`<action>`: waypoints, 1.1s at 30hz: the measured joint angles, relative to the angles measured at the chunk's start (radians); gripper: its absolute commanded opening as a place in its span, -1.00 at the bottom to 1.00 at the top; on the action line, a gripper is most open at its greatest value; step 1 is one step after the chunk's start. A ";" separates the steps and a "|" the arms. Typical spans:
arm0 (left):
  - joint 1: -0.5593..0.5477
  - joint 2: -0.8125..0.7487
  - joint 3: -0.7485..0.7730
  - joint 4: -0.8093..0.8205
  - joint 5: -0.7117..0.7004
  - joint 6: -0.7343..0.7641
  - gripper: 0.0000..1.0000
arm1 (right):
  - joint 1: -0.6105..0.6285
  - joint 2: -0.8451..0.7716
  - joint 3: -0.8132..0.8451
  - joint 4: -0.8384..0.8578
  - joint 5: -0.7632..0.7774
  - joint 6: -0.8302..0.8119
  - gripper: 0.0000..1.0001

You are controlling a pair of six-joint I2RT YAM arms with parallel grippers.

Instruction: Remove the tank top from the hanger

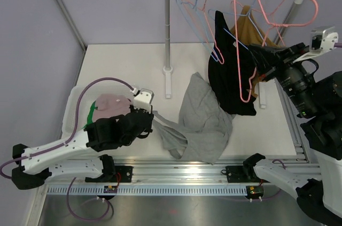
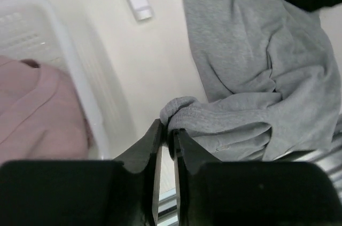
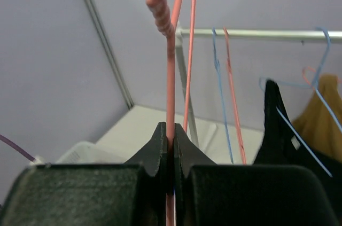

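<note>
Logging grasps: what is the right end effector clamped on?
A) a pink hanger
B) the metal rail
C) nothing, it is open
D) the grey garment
A: the right wrist view shows the right end effector shut on the pink hanger wire, which runs up from between its fingers.

No writing, number or brand is showing legibly in any of the three views. A small pale tag (image 3: 295,141) is sitting on the black garment (image 3: 273,130) in the right wrist view (too small and blurred to read). The small boards (image 1: 111,188) at the arm bases are showing only coloured specks from above, and the grey tank top (image 1: 203,114) is presenting plain fabric.
</note>
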 measured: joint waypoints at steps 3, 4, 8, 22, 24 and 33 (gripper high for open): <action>0.000 -0.031 0.065 -0.090 -0.067 -0.032 0.06 | 0.000 -0.022 -0.012 -0.191 0.066 0.001 -0.99; 0.001 -0.046 0.082 -0.108 -0.080 -0.035 0.53 | 0.000 -0.021 -0.015 -0.247 0.086 0.002 -1.00; 0.003 -0.091 0.137 -0.161 -0.094 -0.042 0.98 | 0.000 0.044 0.008 -0.426 0.170 -0.008 -0.99; 0.003 -0.178 0.160 -0.273 -0.014 0.007 0.98 | -0.240 0.671 0.528 -0.650 0.000 -0.072 -1.00; 0.003 -0.198 0.153 -0.274 -0.003 0.015 0.98 | -0.245 0.763 0.647 -0.661 -0.033 -0.084 -1.00; 0.003 -0.268 0.065 -0.248 0.026 0.056 0.98 | -0.267 1.023 0.935 -0.663 -0.098 -0.099 -1.00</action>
